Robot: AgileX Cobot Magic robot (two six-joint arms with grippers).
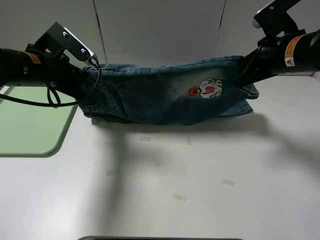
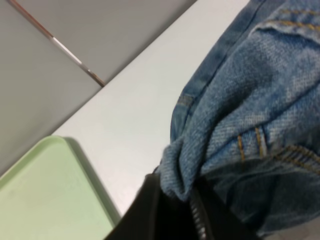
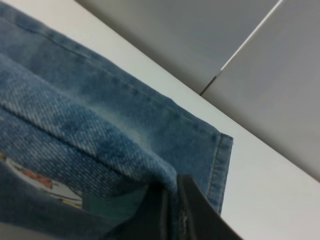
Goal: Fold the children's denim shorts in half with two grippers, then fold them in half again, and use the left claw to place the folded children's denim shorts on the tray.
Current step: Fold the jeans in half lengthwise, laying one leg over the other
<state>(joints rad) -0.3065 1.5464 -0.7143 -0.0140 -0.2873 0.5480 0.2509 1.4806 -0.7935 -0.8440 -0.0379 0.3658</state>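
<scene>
Denim this soft and light sags, so we judge the children's denim shorts (image 1: 165, 97), stretched over the table (image 1: 200, 165) near the tray (image 1: 30, 125), best held by their thick end folds, where left claw (image 2: 182, 210) and right gripper (image 3: 172, 210) are clenched.

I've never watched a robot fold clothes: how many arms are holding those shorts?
2. The left arm comes from the left, the left tool pinching the shorts' end; the right arm from the right, the right tool pinching the other end.
</scene>
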